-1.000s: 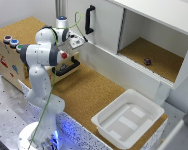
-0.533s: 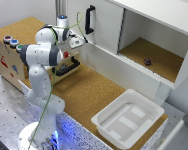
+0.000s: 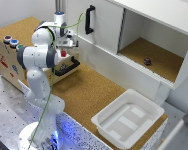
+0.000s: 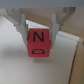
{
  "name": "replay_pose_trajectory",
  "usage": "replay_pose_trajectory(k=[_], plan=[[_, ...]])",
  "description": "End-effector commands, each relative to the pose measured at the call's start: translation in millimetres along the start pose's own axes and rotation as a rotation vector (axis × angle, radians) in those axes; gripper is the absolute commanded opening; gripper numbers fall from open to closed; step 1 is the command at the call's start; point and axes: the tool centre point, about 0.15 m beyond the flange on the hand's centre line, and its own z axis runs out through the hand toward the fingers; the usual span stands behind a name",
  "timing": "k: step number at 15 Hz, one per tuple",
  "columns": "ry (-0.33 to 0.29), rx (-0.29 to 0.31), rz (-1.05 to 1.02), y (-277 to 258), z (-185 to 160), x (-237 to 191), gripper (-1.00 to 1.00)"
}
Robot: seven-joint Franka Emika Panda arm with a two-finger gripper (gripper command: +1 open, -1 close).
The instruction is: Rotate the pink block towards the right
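The pink block (image 4: 38,43) stands upright, lettered face toward the camera, gripped between the fingers (image 4: 21,27).

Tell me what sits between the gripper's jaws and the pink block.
Nothing visible. In the wrist view the pink block sits directly between the jaws of the gripper; they grip its sides.

A cork-topped brown counter (image 3: 89,95) runs beneath a white cabinet (image 3: 144,25) with a black door handle (image 3: 89,20) and an open, cork-floored compartment (image 3: 151,57). A white plastic tray (image 3: 128,118) sits near the counter's edge, above a speckled grey floor (image 3: 6,115).
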Motion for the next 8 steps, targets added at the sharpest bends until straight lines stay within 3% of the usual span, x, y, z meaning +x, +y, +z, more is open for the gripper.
replay_pose_trajectory(k=[1, 5, 6, 8], plan=[[-0.044, 0.060, 0.320, -7.8, 21.0, 23.0, -1.00], [-0.055, 0.139, 0.481, -11.5, 26.5, 21.2, -1.00], [-0.038, 0.106, 0.482, -11.6, 18.1, 20.8, 1.00], [0.003, 0.061, 0.467, -8.7, 0.1, 17.8, 1.00]])
